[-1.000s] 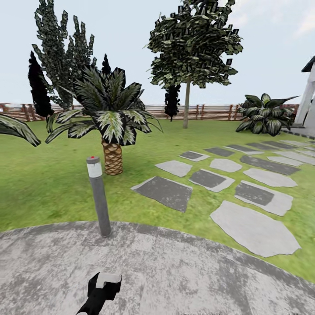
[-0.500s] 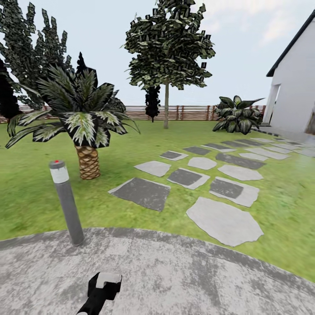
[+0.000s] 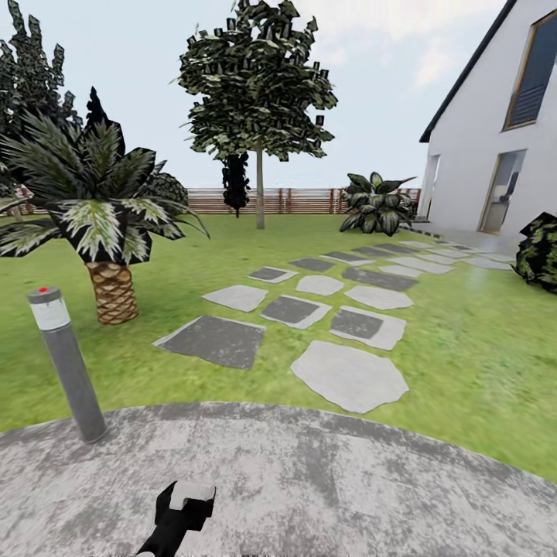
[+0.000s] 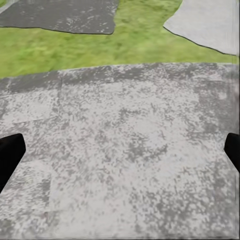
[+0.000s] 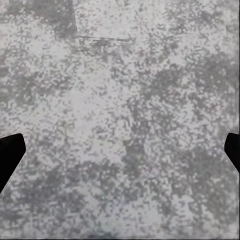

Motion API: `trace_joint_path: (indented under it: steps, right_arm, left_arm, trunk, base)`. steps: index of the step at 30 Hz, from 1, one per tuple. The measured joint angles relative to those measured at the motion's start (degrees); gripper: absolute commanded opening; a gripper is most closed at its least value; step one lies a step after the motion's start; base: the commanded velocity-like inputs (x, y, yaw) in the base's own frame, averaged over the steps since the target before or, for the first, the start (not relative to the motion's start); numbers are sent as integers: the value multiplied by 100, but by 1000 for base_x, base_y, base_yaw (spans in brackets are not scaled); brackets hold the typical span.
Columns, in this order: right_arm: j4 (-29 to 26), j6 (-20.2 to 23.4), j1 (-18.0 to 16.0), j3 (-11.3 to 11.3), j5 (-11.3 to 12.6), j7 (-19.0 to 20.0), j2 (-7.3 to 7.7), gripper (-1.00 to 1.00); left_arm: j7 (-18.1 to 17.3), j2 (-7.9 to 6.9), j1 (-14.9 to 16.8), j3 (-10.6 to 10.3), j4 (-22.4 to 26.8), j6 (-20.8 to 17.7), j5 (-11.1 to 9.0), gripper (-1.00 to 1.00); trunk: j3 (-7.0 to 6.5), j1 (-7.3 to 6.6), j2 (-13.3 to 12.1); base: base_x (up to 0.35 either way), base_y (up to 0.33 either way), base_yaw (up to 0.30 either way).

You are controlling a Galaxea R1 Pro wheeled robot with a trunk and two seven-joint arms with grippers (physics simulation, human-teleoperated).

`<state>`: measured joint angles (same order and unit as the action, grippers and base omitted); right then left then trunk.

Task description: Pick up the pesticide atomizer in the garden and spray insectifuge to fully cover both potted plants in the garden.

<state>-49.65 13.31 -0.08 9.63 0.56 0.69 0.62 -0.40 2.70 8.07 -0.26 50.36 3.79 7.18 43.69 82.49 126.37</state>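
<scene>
Two grippers, both spread and empty: my left gripper (image 4: 120, 150) and right gripper (image 5: 120, 150) over the grey patio (image 3: 325, 480); lawn (image 3: 480, 363) beyond, bollard lamp (image 3: 66, 352) far left.

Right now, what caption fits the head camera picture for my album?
Robot on the stone patio beside a bollard lamp, facing stepping stones toward the house.
</scene>
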Motion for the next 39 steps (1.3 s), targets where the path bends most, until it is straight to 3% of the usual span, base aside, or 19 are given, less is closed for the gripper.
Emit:
trace_joint_path:
  steps: [12, 39]
  right_arm:
    - [0, -1, 0, -1, 0, -1, 0, 100]
    - [-8, -1, 0, -1, 0, -1, -2, 100]
  left_arm:
    - [0, 0, 0, 3, 1, -1, -4, 100]
    - [0, 0, 0, 9, -8, -1, 5, 100]
  trunk:
    - [-27, -1, 0]
    - [-86, -3, 0]
  base:
    - [-287, -7, -259]
    - [-10, 0, -259]
